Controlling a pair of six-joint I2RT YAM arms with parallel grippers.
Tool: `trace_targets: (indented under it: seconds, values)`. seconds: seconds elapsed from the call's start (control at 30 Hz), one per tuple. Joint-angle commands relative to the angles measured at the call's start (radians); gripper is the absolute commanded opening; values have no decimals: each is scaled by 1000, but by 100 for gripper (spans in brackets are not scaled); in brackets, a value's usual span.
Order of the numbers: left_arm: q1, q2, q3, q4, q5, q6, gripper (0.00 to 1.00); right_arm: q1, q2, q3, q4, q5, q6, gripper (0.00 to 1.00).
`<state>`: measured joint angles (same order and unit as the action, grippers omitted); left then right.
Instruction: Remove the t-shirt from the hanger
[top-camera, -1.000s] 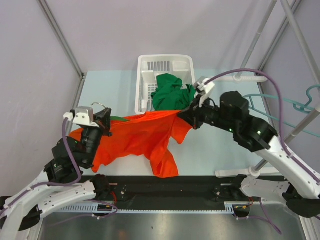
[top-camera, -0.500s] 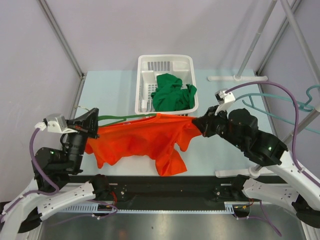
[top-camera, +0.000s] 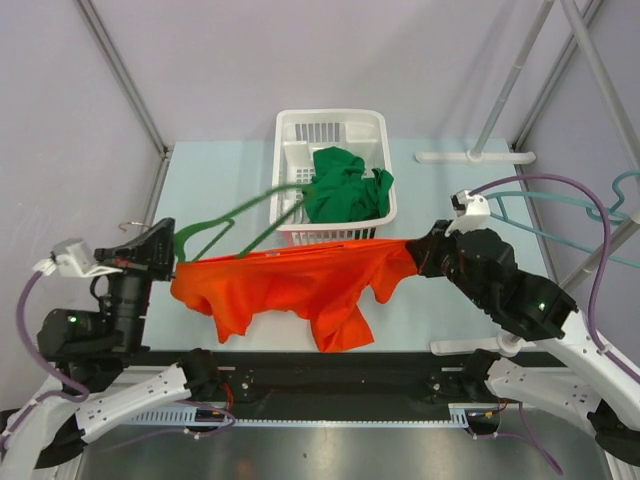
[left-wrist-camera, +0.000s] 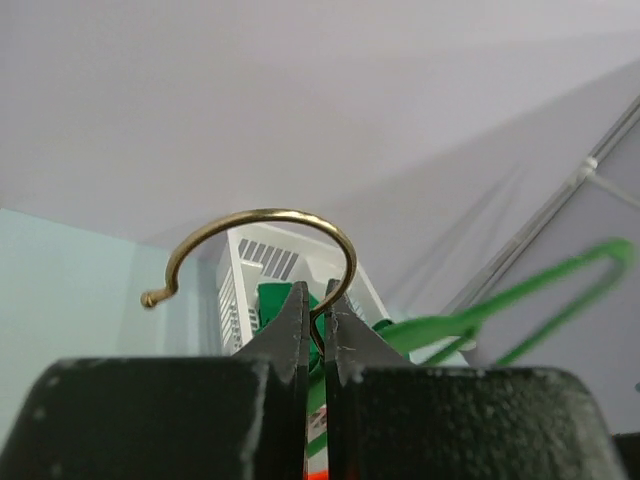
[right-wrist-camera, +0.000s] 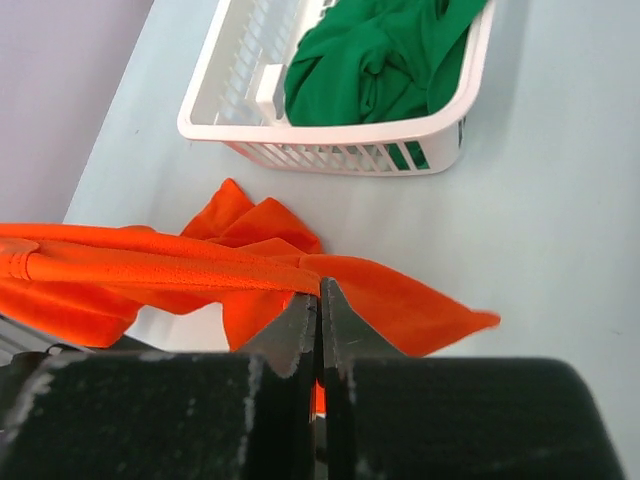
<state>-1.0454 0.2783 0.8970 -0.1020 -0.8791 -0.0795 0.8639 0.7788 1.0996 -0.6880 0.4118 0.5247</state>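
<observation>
The orange t-shirt (top-camera: 300, 285) is stretched between both arms above the table. My right gripper (top-camera: 420, 255) is shut on its right end, where a taut orange fold (right-wrist-camera: 180, 265) runs into the jaws. My left gripper (top-camera: 165, 245) is shut on the neck of the hanger's brass hook (left-wrist-camera: 260, 225). The green hanger (top-camera: 235, 215) slants up and to the right towards the basket, mostly bare. Its lower bar meets the t-shirt's top edge, and I cannot tell whether it is still inside the cloth. In the left wrist view the hanger's green arm (left-wrist-camera: 520, 300) points to the right.
A white basket (top-camera: 285, 170) at the back of the table holds a crumpled green garment (top-camera: 345, 185). Teal hangers (top-camera: 600, 205) hang from the rack at the right, whose white foot (top-camera: 475, 157) lies on the table. Metal poles stand at both sides.
My left gripper has drawn back to the left and lifted the hanger, whose green arms have slid mostly out of the shirt. My right gripper has pulled the shirt's end to the right.
</observation>
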Motion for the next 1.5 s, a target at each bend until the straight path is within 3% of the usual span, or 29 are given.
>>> trace_targets:
  seconds: [0.0,0.13,0.3,0.57,0.77,0.9,0.93,1.0,1.03,1.13,1.27,1.3,1.4,1.47]
  values:
    - [22,-45,59,28,-192,169,0,-49,-20,-17,14,141,-89,0]
    - [22,39,94,12,-121,104,0,-46,52,-20,155,-69,-146,0]
    - [22,134,106,62,-34,0,0,-34,132,-20,286,-228,-157,0]
    - [22,303,152,171,44,134,0,-29,168,46,237,-165,-161,0]
    - [22,259,108,21,143,166,0,-29,96,98,160,-2,-258,0]
    - [22,191,77,-47,92,107,0,-58,105,89,162,13,-330,21]
    - [22,190,91,-50,82,103,0,-66,132,97,159,-4,-337,37]
    - [22,208,115,-44,74,119,0,-77,175,143,145,-78,-356,59]
    - [22,220,149,-45,68,127,0,-75,224,172,128,-83,-357,79]
    - [22,292,242,-71,52,144,0,-75,283,290,21,-83,-325,98]
    - [22,361,319,-137,103,143,0,-80,241,261,115,-365,-345,100]
    - [22,361,322,-142,121,133,0,-80,237,232,178,-546,-370,100]
    - [22,358,315,-137,161,107,0,-75,231,186,270,-788,-393,100]
    - [22,364,319,-139,155,107,0,-74,220,138,306,-820,-388,100]
